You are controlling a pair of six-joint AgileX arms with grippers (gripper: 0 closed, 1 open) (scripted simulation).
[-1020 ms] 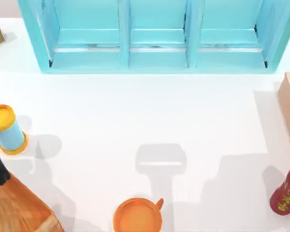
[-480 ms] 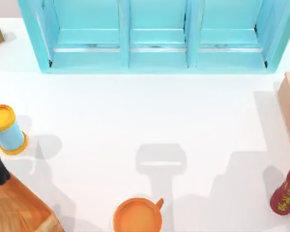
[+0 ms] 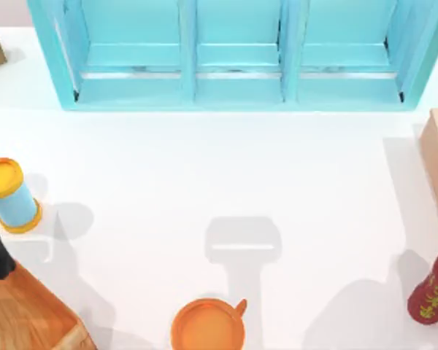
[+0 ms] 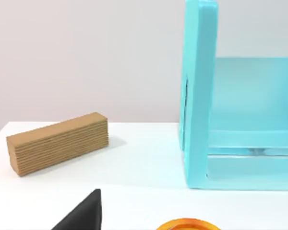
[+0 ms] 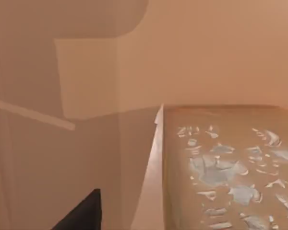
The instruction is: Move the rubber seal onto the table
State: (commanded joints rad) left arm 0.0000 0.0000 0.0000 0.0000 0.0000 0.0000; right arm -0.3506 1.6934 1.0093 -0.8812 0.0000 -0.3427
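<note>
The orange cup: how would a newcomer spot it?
On the white table, start at the turquoise shelf unit along the top view's upper edge and drop straight down from its middle to the lower edge. The orange cup sits there: round, open-topped, with a small handle, unlike the yellow-lidded blue can or red bottle.

1. A rendered tabletop test scene is showing here, not a lived-in room: a plain white table (image 3: 204, 168) is spreading across the top view with flat, even shading.
2. A turquoise shelf unit (image 3: 237, 55) is standing at the far edge against a bare, featureless wall (image 4: 86, 57).
3. Unrelated props are sitting well apart: a red bottle (image 3: 432, 290), an orange cup (image 3: 207, 326), a yellow-capped can (image 3: 10, 195), a layered wooden block (image 4: 57, 142).
</note>
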